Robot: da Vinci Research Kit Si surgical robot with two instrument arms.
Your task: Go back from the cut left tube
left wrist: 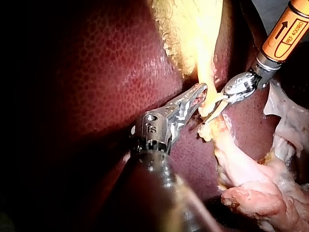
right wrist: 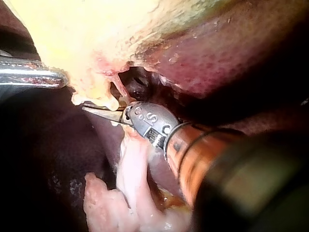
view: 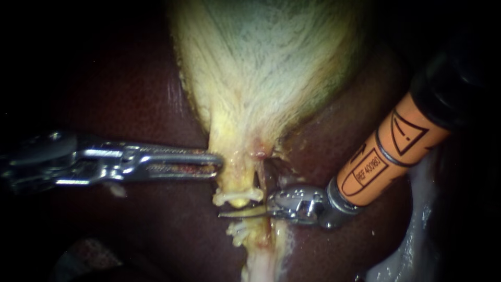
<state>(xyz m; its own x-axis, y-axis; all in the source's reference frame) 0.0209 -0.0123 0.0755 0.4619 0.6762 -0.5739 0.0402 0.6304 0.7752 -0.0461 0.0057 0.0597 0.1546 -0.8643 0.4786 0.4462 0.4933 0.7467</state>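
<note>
The pale yellow gallbladder [view: 261,78] narrows to a neck above the cut left tube. Its upper stump carries a white clip [view: 238,196]. The lower stump [view: 253,237] also carries white clips [view: 237,230]. My right instrument [view: 222,214], on an orange shaft, lies with its thin blades shut in the gap between the two stumps, and is also seen from the wrist cameras [right wrist: 87,108] [left wrist: 212,109]. My left instrument [view: 218,162] comes in level from the left, jaws shut on the side of the gallbladder's neck [left wrist: 202,92].
Dark red liver [view: 130,89] surrounds the gallbladder on both sides. A thin reddish strand [right wrist: 120,89] runs from the neck just beside the right instrument's wrist. Pale loose tissue [left wrist: 251,193] lies below the lower stump and along the right edge [view: 417,230].
</note>
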